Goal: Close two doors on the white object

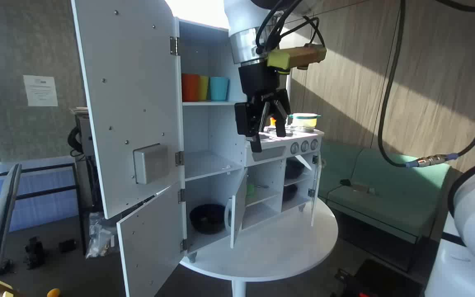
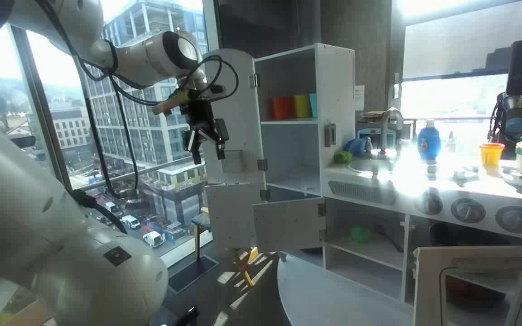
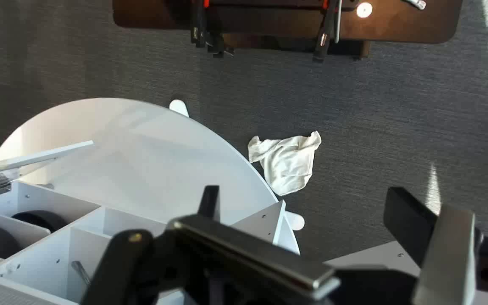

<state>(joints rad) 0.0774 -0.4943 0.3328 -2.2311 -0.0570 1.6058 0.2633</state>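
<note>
The white cabinet [image 2: 337,93] has a tall section and a shorter stove section. One small door, the low panel under the tall door [image 1: 155,243], stands swung wide open; it also shows in an exterior view [image 2: 230,217]. The other small door [image 1: 238,208] juts out from the low middle compartment, open, with its hinges plain in an exterior view [image 2: 289,225]. In the wrist view part of this small door [image 3: 265,220] shows between the fingers, lower down. My gripper [image 1: 268,139] is open and empty, pointing down, higher than both small doors and touching neither. The gripper also shows in an exterior view [image 2: 209,157].
The tall white door [image 1: 130,90] with a grey plate stands open. A windowed oven door [image 2: 428,290] is open too. The cabinet stands on a round white table [image 1: 287,251]. Cups [image 1: 219,88] sit on a shelf; a pot [image 1: 304,121] is on the stove top.
</note>
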